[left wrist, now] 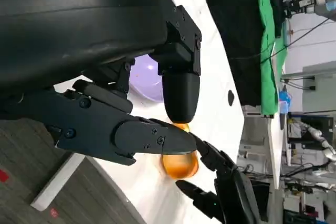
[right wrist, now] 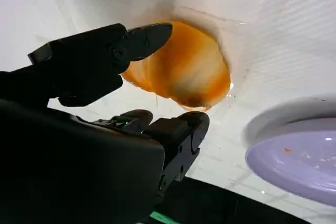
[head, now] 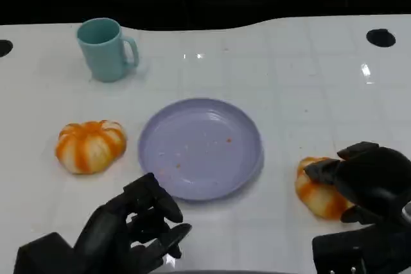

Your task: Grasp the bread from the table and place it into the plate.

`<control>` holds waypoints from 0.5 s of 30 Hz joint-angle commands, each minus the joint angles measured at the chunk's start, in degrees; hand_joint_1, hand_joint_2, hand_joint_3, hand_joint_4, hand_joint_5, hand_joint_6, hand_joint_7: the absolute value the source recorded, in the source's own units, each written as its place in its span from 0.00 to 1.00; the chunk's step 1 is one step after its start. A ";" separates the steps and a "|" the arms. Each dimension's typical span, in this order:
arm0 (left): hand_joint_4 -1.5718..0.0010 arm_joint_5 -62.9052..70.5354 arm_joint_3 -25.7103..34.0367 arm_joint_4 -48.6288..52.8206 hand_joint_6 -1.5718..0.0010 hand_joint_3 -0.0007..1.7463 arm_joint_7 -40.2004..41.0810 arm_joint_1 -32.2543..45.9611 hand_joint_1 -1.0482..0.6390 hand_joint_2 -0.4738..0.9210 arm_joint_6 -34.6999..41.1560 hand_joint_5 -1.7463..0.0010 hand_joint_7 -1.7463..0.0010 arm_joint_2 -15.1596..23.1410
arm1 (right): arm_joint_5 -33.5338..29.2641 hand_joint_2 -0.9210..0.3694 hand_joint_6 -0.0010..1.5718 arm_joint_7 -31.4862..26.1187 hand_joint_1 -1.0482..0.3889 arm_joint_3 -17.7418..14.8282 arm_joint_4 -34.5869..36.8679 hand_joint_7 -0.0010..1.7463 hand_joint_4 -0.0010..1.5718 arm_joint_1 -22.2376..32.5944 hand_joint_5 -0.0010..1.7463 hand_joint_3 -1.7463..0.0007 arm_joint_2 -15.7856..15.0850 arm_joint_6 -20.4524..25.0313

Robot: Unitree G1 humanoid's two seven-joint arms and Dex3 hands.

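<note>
On the white table (head: 289,81), to the right of the plate, an orange-and-white striped bread (head: 316,192) lies with the robot's right hand (head: 363,181) open around it. Black fingers drape over the bread's right side and top in the head view. From the right wrist camera, one finger (right wrist: 105,59) lies along the top of the loaf (right wrist: 184,72) while others curl in under its near edge, so the hand brackets the bread on two sides; it does not grip the bread yet, and the bread appears to rest on the table surface.

Just beside the bread, apart from it, sits the lavender plate (head: 200,147), round and shallow, with a few orange crumbs on its face. Its rim (right wrist: 294,156) also appears at the edge of the right wrist view.

Near the table's front edge, below the plate's lower left rim, the left hand (head: 138,226) hovers with fingers curled and nearly closed, holding nothing. Its own wrist camera looks past those fingers (left wrist: 147,140) to the plate (left wrist: 144,80) and, beyond, the bread (left wrist: 179,163) with the other hand's fingers around it.

Left of the plate a second striped bread (head: 90,146) lies alone. Farther back on the left stands a teal mug (head: 104,49), upright, handle to the right.
</note>
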 commanded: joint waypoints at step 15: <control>0.59 -0.29 0.54 -1.42 0.71 0.14 0.13 0.58 0.29 1.00 0.12 0.00 0.02 0.70 | 4.66 0.02 0.51 -2.80 0.46 2.84 17.90 0.05 0.51 -11.23 0.12 1.00 6.66 7.58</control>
